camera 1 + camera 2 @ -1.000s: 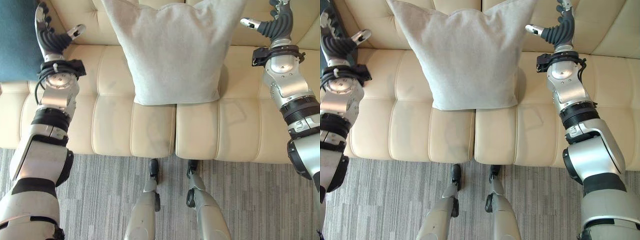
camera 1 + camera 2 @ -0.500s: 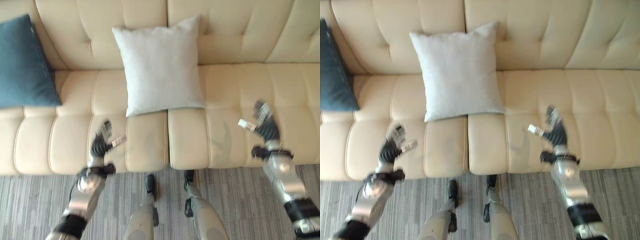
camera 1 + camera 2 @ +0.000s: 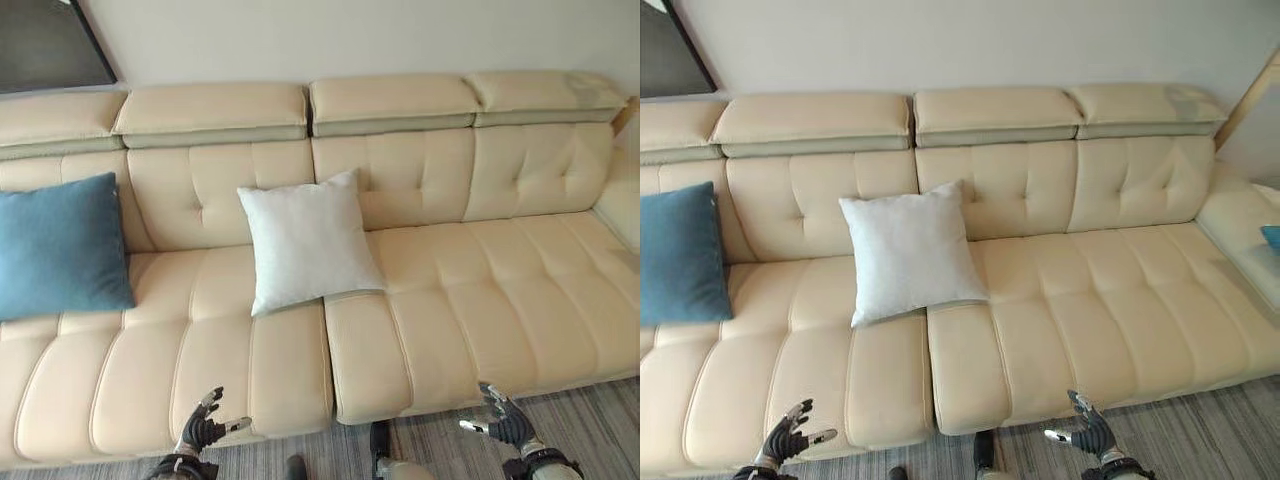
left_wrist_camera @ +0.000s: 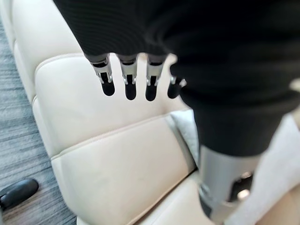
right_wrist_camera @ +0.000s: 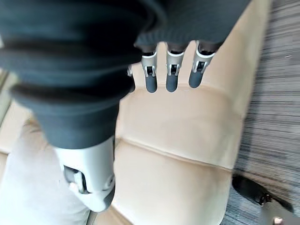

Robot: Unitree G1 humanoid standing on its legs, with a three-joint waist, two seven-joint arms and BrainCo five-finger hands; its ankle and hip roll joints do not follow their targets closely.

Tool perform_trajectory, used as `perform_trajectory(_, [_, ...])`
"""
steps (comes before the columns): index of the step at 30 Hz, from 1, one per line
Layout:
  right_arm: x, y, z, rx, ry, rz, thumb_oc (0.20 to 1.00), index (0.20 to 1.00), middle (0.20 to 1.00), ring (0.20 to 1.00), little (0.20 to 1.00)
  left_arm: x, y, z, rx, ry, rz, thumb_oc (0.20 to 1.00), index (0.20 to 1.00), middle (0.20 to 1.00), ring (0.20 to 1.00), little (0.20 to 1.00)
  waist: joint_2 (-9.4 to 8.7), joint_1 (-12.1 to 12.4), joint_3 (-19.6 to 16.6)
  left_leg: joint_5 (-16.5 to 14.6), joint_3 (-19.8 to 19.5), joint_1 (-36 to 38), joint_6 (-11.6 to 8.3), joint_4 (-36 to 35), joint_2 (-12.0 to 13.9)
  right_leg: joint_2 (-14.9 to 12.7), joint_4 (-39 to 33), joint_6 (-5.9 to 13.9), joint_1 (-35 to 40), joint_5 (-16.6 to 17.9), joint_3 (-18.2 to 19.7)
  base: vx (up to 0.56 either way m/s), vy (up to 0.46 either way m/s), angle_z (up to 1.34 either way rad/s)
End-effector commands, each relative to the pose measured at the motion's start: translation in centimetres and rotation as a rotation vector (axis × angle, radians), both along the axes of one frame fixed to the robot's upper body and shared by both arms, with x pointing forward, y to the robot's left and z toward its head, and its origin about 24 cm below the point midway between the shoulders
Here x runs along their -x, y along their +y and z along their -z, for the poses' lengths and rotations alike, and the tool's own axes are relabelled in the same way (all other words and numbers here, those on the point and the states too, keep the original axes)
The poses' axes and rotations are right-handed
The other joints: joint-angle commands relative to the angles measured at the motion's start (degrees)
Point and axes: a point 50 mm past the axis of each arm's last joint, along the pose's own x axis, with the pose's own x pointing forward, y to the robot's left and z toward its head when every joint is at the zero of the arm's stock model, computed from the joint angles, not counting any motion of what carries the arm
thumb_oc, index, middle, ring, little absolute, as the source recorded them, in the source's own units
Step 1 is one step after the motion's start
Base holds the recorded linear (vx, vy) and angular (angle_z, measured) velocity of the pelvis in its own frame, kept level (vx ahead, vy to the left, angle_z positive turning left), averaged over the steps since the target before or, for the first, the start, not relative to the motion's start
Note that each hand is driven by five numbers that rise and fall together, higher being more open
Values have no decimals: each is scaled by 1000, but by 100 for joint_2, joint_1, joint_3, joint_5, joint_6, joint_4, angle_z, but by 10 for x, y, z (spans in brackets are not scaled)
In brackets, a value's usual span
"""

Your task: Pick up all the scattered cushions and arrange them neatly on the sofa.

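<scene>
A pale grey cushion point(image 3: 310, 240) leans upright against the back of the cream sofa point(image 3: 470, 300), near its middle. A blue cushion point(image 3: 58, 245) leans at the sofa's left end. A sliver of another blue cushion point(image 3: 1271, 236) lies on the sofa's far right section. My left hand point(image 3: 203, 431) is low before the sofa's front edge, open and holding nothing. My right hand point(image 3: 502, 420) is likewise low at the right, open and apart from the cushions. In the left wrist view the fingers point(image 4: 126, 82) hang straight over the seat, with the grey cushion point(image 4: 276, 164) beyond.
Grey striped carpet point(image 3: 600, 420) runs along the sofa's front. A dark framed panel point(image 3: 45, 40) hangs on the wall at upper left. A slanted wooden pole point(image 3: 1245, 100) stands at the far right. The sofa's right seats are bare.
The view has pulled back and tilted up, taking in more of the sofa. Both hands have dropped away from the grey cushion to the sofa's front edge, staying open. The cushion stays leaning.
</scene>
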Motion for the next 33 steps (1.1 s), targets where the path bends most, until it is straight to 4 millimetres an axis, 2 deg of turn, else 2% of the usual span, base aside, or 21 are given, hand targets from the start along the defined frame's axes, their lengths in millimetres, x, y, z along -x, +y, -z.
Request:
perform_trajectory(1, [-47, 5, -27, 0, -178, -39, 1000, 1000, 1000, 1000, 1000, -35, 9, -20, -32, -134, -3, 1000, 1000, 1000, 1000, 1000, 141, 35, 564, -260, -73, -17, -108, 51, 85, -107, 1486, 516, 61, -525, 7, -174, 16, -57])
perform_trajectory(2, [-47, 5, -27, 0, -179, -39, 1000, 1000, 1000, 1000, 1000, -35, 9, -20, -32, -135, -3, 1000, 1000, 1000, 1000, 1000, 137, 38, 565, -260, -69, -18, -107, 52, 83, -110, 1500, 517, 52, -532, 12, -272, 6, -51])
perform_trajectory(4, [-48, 10, -25, -17, -175, -34, 1000, 1000, 1000, 1000, 1000, -41, 9, -25, -35, -156, 11, 1000, 1000, 1000, 1000, 1000, 163, 74, 686, -141, -101, -141, -91, 105, 193, -45, 2035, 497, -14, -770, -30, -227, -21, -27])
perform_trajectory(6, [-47, 14, -21, -33, -161, -41, 1000, 1000, 1000, 1000, 1000, -46, 8, -28, -18, -181, 2, 1000, 1000, 1000, 1000, 1000, 199, 120, 659, -18, -112, -256, -89, 132, 273, 89, 2511, 408, 67, -1024, -71, -221, -47, 3])
perform_trajectory(8, [-47, 18, -17, -39, -144, -47, 1000, 1000, 1000, 1000, 1000, -48, 9, -28, 4, -192, -37, 1000, 1000, 1000, 1000, 1000, 204, 208, 573, 91, -130, -391, -122, 135, 328, 240, 2834, 351, 176, -1114, -95, -167, -99, 25])
perform_trajectory(9, [-46, 19, -15, -42, -135, -45, 1000, 1000, 1000, 1000, 1000, -48, 9, -28, 7, -193, -45, 1000, 1000, 1000, 1000, 1000, 160, 248, 536, 111, -138, -452, -135, 152, 313, 252, 2707, 319, 284, -1198, -123, -237, -246, 7])
perform_trajectory(10, [-48, 20, -16, -38, -142, -50, 1000, 1000, 1000, 1000, 1000, -49, 7, -27, 14, -194, -45, 1000, 1000, 1000, 1000, 1000, 33, 377, 500, 306, -154, -744, -250, 225, 344, 375, 2021, 131, 718, -1480, -189, -291, -321, 4])
perform_trajectory(11, [-49, 19, -19, -35, -158, -55, 1000, 1000, 1000, 1000, 1000, -49, 4, -26, 26, -195, -38, 1000, 1000, 1000, 1000, 1000, -26, 407, 440, 435, -143, -1038, -355, 327, 385, 532, 1153, -16, 964, -1582, -4, -424, -379, 10])
perform_trajectory(12, [-51, 14, -23, -20, -170, -60, 1000, 1000, 1000, 1000, 1000, -50, -2, -26, 40, -201, -29, 1000, 1000, 1000, 1000, 1000, -8, 436, 529, 566, -230, -1271, -485, 548, 463, 608, 896, -101, 997, -1532, 24, -463, -254, 17])
perform_trajectory(13, [-53, 9, -26, 0, -174, -61, 1000, 1000, 1000, 1000, 1000, -56, -7, -28, 57, -219, -14, 1000, 1000, 1000, 1000, 1000, 13, 437, 651, 545, -377, -1495, -576, 830, 453, 596, 852, -141, 889, -1451, -42, -351, -136, 10])
perform_trajectory(14, [-54, 9, -26, 1, -174, -61, 1000, 1000, 1000, 1000, 1000, -56, -8, -28, 58, -219, -14, 1000, 1000, 1000, 1000, 1000, 19, 426, 651, 535, -390, -1512, -576, 852, 455, 600, 851, -142, 887, -1450, -53, -281, -50, -1])
perform_trajectory(15, [-55, 7, -28, 8, -179, -60, 1000, 1000, 1000, 1000, 1000, -57, -11, -27, 63, -218, -2, 1000, 1000, 1000, 1000, 1000, 3, 400, 666, 396, -427, -1495, -525, 976, 394, 555, 814, -136, 833, -1384, -107, -149, -12, 0])
perform_trajectory(18, [-53, 5, -30, 4, -187, -60, 1000, 1000, 1000, 1000, 1000, -53, -16, -24, 80, -202, 16, 1000, 1000, 1000, 1000, 1000, -77, 279, 627, -233, -520, -1261, -381, 1446, 230, 391, 807, -118, 743, -1239, -119, -132, 8, 13])
perform_trajectory(19, [-53, 6, -31, -2, -187, -61, 1000, 1000, 1000, 1000, 1000, -49, -19, -20, 90, -188, 6, 1000, 1000, 1000, 1000, 1000, -67, 245, 585, -452, -768, -1037, -365, 1458, 113, 424, 836, -114, 707, -1217, -15, -24, 57, 6])
perform_trajectory(21, [-49, 5, -28, -12, -177, -49, 1000, 1000, 1000, 1000, 1000, -48, -22, -19, 97, -183, 13, 1000, 1000, 1000, 1000, 1000, -7, 161, 467, -454, -924, -780, -322, 1149, 61, 461, 899, -100, 680, -1213, 39, 84, 89, -29])
perform_trajectory(24, [-41, 5, -22, -33, -152, -14, 1000, 1000, 1000, 1000, 1000, -47, -21, -21, 92, -178, 38, 1000, 1000, 1000, 1000, 1000, 11, 68, 331, -450, -733, -446, -239, 800, 56, 423, 923, -24, 727, -1177, 116, 112, 119, -28])
perform_trajectory(27, [-43, 8, -21, -65, -158, 12, 1000, 1000, 1000, 1000, 1000, -47, -20, -20, 77, -171, 45, 1000, 1000, 1000, 1000, 1000, 13, 33, 320, -489, -576, -317, -187, 704, 32, 422, 1004, 40, 681, -1101, 294, 35, 104, -27])
perform_trajectory(31, [-53, 15, -24, -127, -199, 53, 1000, 1000, 1000, 1000, 1000, -51, -22, -23, 66, -185, 70, 1000, 1000, 1000, 1000, 1000, 25, -11, 361, -608, -265, -209, -83, 700, 19, 442, 1213, 135, 475, -1008, 614, -13, 98, -77])
perform_trajectory(33, [-64, 24, -26, -156, -229, 62, 1000, 1000, 1000, 1000, 1000, -58, -28, -26, 71, -204, 93, 1000, 1000, 1000, 1000, 1000, 45, -52, 452, -682, 32, -144, -27, 753, 80, 442, 1455, 219, 249, -924, 749, -60, 56, -92])
